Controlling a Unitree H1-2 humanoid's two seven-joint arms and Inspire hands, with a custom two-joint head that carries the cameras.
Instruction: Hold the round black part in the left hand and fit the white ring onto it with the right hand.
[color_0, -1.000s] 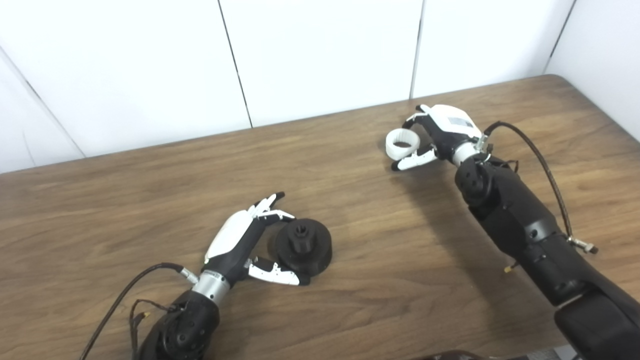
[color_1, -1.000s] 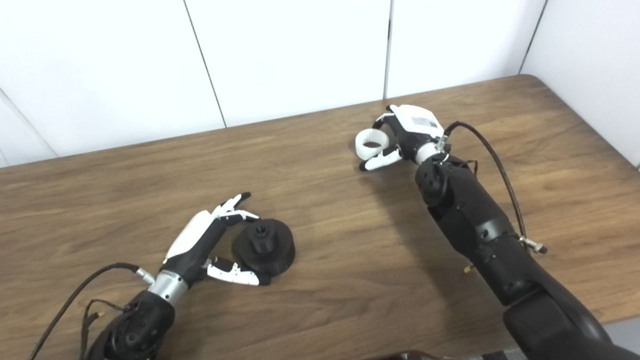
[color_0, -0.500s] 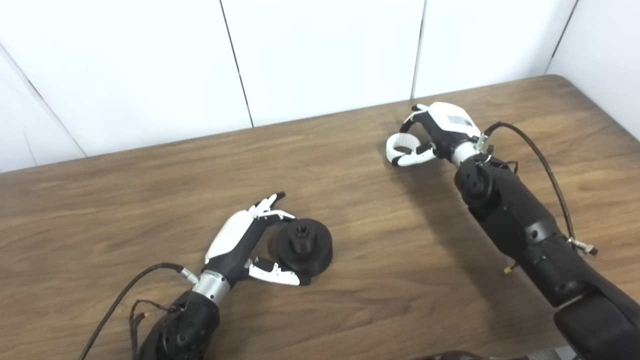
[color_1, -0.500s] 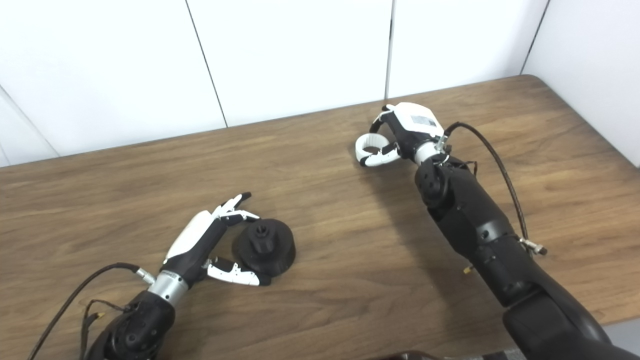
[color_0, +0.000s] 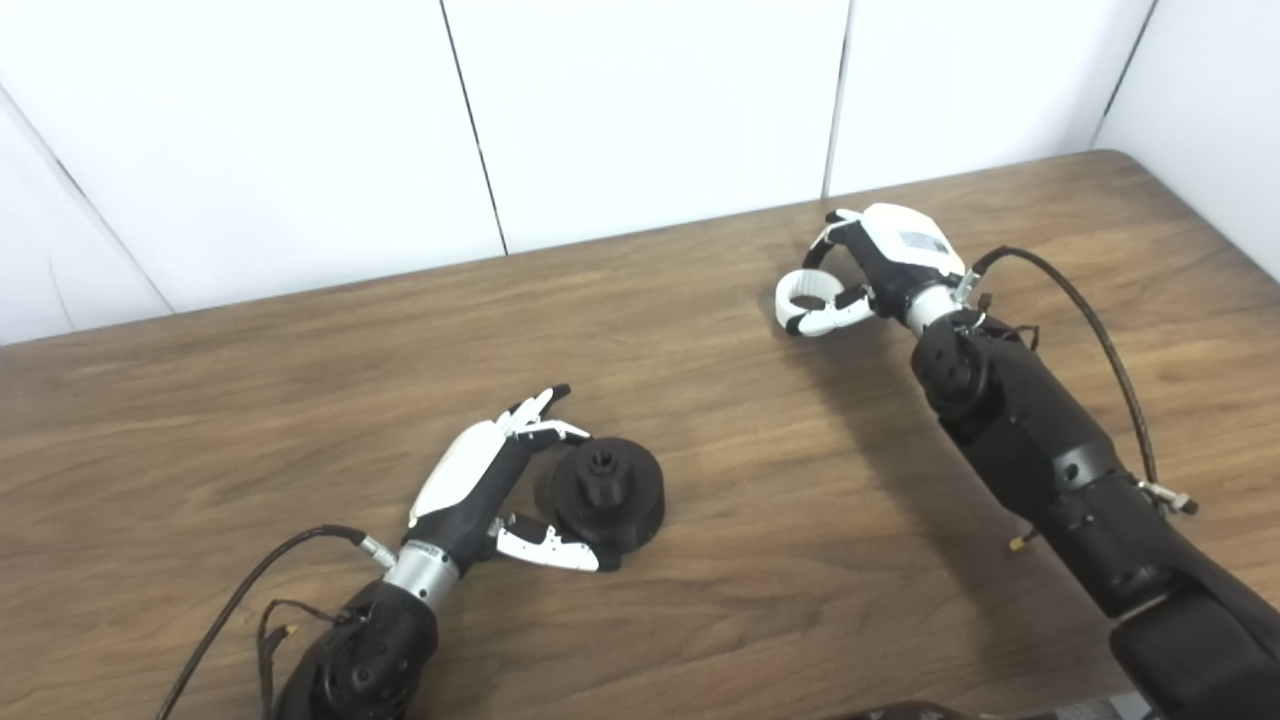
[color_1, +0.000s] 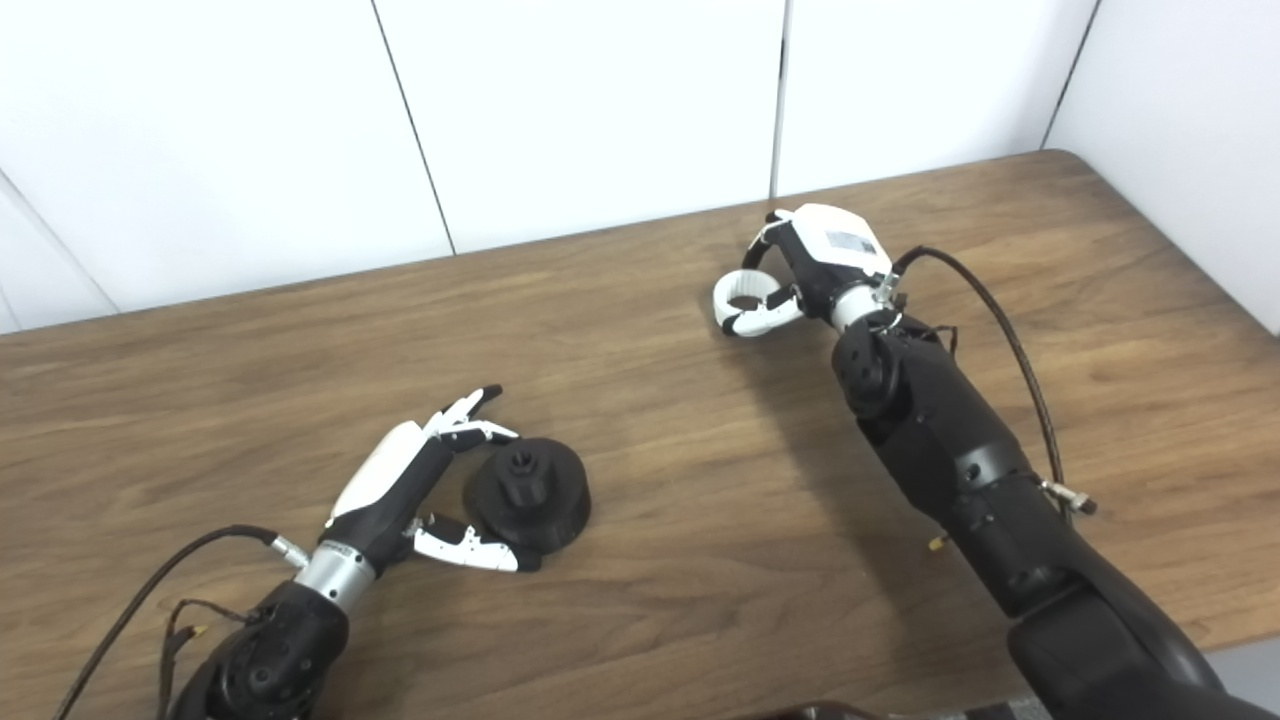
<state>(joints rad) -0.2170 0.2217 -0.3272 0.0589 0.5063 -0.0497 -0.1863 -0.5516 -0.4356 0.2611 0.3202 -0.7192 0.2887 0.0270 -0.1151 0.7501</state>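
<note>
Right hand (color_0: 880, 265) fingers clamped on ring (color_0: 806, 292) near counter's far edge; left hand (color_0: 480, 480), fingers apart, cups black part (color_0: 607, 492) unlifted; fitting remains.

The black part (color_0: 608, 492) is a round, matte piece with a wide, low, domed body and a narrower raised hub at its centre; the hub has a dark hollow at its top. It sits flat on its broad base, hub upward, on the near left portion of the table.

The white ring (color_0: 806, 294) is a short band with a ribbed inner wall and an open centre. It lies at the far right portion of the table, well apart from the black part, tilted slightly so its opening faces upward and toward the cameras. Whether it touches the table cannot be determined.
</note>
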